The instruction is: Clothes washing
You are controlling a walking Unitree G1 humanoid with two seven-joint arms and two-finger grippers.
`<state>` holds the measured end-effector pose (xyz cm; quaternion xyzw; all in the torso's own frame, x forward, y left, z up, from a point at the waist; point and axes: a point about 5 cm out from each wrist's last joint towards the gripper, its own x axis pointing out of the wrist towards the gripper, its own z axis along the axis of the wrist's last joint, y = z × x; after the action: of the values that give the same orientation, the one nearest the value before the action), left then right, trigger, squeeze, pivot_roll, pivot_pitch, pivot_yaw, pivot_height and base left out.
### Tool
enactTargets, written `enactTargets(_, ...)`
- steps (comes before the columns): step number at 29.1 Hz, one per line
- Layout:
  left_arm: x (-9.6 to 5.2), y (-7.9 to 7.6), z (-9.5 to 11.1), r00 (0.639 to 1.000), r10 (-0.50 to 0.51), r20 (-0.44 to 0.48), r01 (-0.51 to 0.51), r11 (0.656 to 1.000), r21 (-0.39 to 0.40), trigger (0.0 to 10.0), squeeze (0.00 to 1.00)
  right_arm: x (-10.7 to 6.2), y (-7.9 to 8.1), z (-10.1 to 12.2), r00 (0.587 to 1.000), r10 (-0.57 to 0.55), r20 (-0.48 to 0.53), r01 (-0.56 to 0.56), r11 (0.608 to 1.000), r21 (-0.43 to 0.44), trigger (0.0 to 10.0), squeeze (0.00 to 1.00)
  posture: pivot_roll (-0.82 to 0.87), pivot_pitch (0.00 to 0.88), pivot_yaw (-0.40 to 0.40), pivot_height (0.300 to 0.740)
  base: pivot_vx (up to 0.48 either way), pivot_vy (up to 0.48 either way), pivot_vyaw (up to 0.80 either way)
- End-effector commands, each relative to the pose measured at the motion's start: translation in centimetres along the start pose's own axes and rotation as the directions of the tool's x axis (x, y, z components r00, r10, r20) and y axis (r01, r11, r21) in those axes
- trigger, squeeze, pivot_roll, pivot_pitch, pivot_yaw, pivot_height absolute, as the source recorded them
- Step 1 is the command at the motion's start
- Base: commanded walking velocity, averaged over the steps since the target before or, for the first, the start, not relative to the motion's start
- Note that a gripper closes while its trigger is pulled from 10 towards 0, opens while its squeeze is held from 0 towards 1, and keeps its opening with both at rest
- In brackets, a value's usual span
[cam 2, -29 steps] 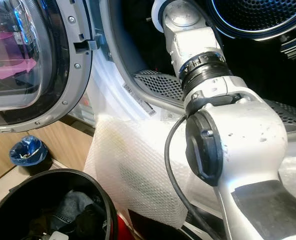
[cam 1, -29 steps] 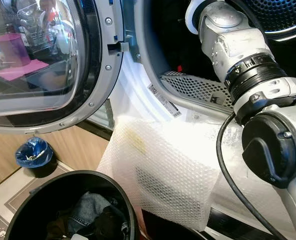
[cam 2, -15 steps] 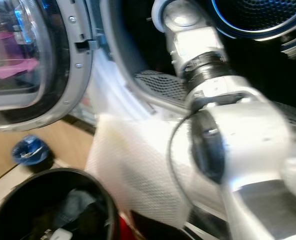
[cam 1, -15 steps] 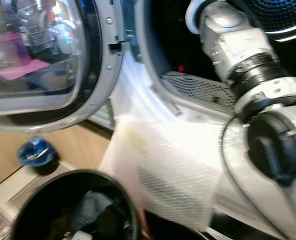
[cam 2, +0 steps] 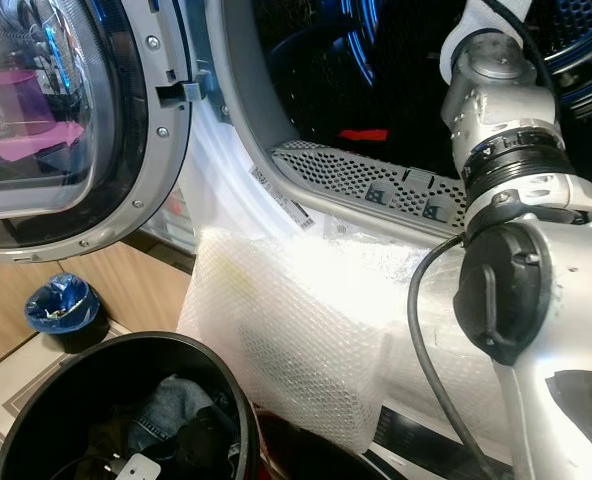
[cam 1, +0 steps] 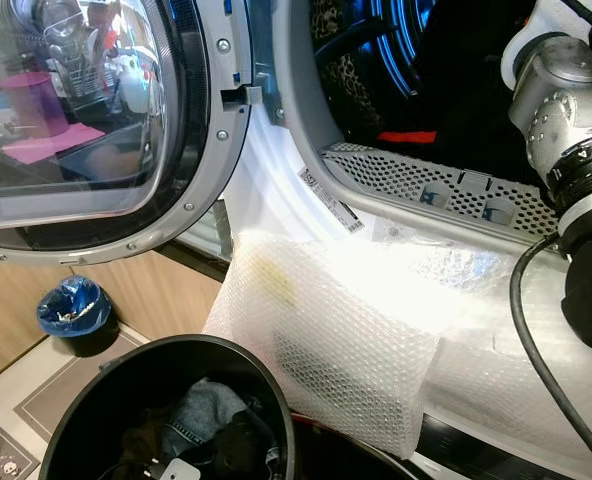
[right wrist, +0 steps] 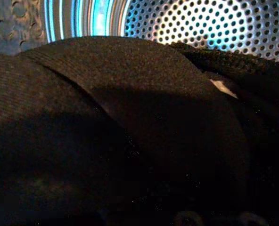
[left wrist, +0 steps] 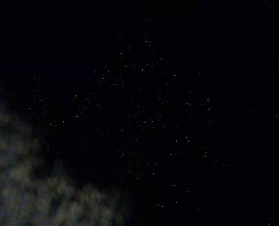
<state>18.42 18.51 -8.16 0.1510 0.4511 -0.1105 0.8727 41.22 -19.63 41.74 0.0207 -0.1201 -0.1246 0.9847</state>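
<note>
Right arm (cam 2: 496, 150) reaching into washer drum (right wrist: 215, 23) over dark garment (right wrist: 130, 117); right pincer state impossible to tell; laundry basket (cam 1: 106, 390) below open door (cam 1: 96, 130)

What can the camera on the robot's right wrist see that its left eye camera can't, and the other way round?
The right wrist view sits close over a dark knitted garment with a small pale tag, and the perforated metal drum glows blue behind it. The left eye view takes in the surroundings: the open washer door, bubble wrap draped over the machine's front, a black laundry bin holding clothes, a small blue-lined bin on the floor, and the right arm reaching into the machine. Both show dark laundry inside the blue-lit washer.
</note>
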Motion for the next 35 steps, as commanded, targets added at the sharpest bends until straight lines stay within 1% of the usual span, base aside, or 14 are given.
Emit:
enactTargets(1,-0.1,-3.5,-1.5,0.990,-0.129,-0.055,0.129,0.992,-0.012,10.0,0.00,-0.1,-0.5,2.8,0.997,-0.008,0.082,0.005,0.999,0.040,10.0,0.00,-0.03,0.027,-0.051,0.740,0.000,0.000,0.00)
enactTargets(4,-0.1,-3.7,-1.4,0.989,-0.134,-0.055,0.133,0.991,-0.012,10.0,0.00,-0.1,-1.7,3.6,0.994,-0.018,0.105,0.017,1.000,0.014,10.0,0.00,-0.05,0.037,-0.047,0.740,0.000,0.000,0.00)
enactTargets(8,-0.1,-3.8,-1.4,0.988,-0.142,-0.057,0.142,0.990,-0.013,10.0,0.00,0.0,-2.5,2.7,0.997,0.005,0.073,-0.006,1.000,0.017,10.0,0.00,-0.06,0.040,-0.046,0.740,0.000,0.000,0.00)
enactTargets(14,-0.1,-3.9,-1.6,0.987,-0.150,-0.062,0.150,0.989,-0.013,10.0,0.00,0.2,-4.5,0.9,1.000,0.025,0.015,-0.026,1.000,0.012,10.0,0.00,-0.07,0.055,-0.038,0.740,0.000,0.000,0.00)
enactTargets(18,-0.2,-3.8,-1.8,0.987,-0.148,-0.065,0.147,0.989,-0.015,10.0,0.00,0.2,-5.4,0.7,1.000,0.029,0.005,-0.029,0.999,0.018,10.0,0.00,-0.07,0.066,-0.033,0.740,0.000,0.000,0.00)
enactTargets(19,-0.3,-3.8,-2.1,0.986,-0.148,-0.071,0.148,0.989,-0.013,10.0,0.00,0.1,-6.5,0.9,0.999,0.031,0.012,-0.032,0.998,0.053,10.0,0.00,-0.07,0.075,-0.025,0.740,0.000,0.000,0.00)
enactTargets(21,-0.3,-3.7,-2.3,0.986,-0.149,-0.074,0.149,0.989,-0.012,10.0,0.00,0.0,-7.6,1.0,0.998,0.061,0.022,-0.063,0.994,0.094,10.0,0.00,-0.08,0.085,-0.019,0.740,0.000,0.000,0.00)
enactTargets(23,-0.3,-3.7,-2.3,0.986,-0.149,-0.074,0.149,0.989,-0.012,10.0,0.00,0.0,-7.6,1.0,0.998,0.061,0.022,-0.063,0.994,0.094,10.0,0.00,-0.08,0.085,-0.019,0.740,0.000,0.000,0.00)
enactTargets(24,-0.4,-3.6,-2.5,0.986,-0.149,-0.078,0.149,0.989,-0.010,10.0,0.00,-0.1,-7.7,0.8,0.991,0.127,0.028,-0.130,0.983,0.131,10.0,0.00,-0.08,0.092,-0.011,0.740,0.000,0.000,0.00)
enactTargets(25,-0.4,-3.6,-2.5,0.986,-0.149,-0.078,0.149,0.989,-0.010,10.0,0.00,-0.1,-7.7,0.8,0.991,0.127,0.028,-0.130,0.983,0.131,10.0,0.00,-0.08,0.092,-0.011,0.740,0.000,0.000,0.00)
enactTargets(28,-0.5,-3.4,-2.9,0.985,-0.150,-0.086,0.150,0.989,-0.005,10.0,0.00,-0.6,-7.9,0.4,0.968,0.243,0.064,-0.251,0.951,0.178,10.0,0.00,-0.08,0.100,0.004,0.740,0.000,0.000,0.00)
enactTargets(29,-0.5,-3.2,-3.0,0.985,-0.150,-0.087,0.150,0.989,-0.005,10.0,0.00,-0.9,-8.5,0.5,0.966,0.240,0.092,-0.255,0.943,0.215,10.0,0.00,-0.07,0.105,0.011,0.740,0.000,0.000,0.00)
enactTargets(31,-0.6,-3.1,-3.0,0.985,-0.149,-0.087,0.149,0.989,-0.004,10.0,0.00,-1.2,-8.9,0.5,0.963,0.250,0.103,-0.267,0.938,0.222,10.0,0.00,-0.08,0.107,0.015,0.740,0.000,0.000,0.00)
enactTargets(35,-0.6,-2.9,-3.3,0.985,-0.148,-0.094,0.149,0.989,0.001,10.0,0.00,-2.5,-10.0,0.6,0.934,0.319,0.163,-0.353,0.894,0.275,10.0,0.00,-0.08,0.111,0.022,0.740,0.000,0.000,0.00)
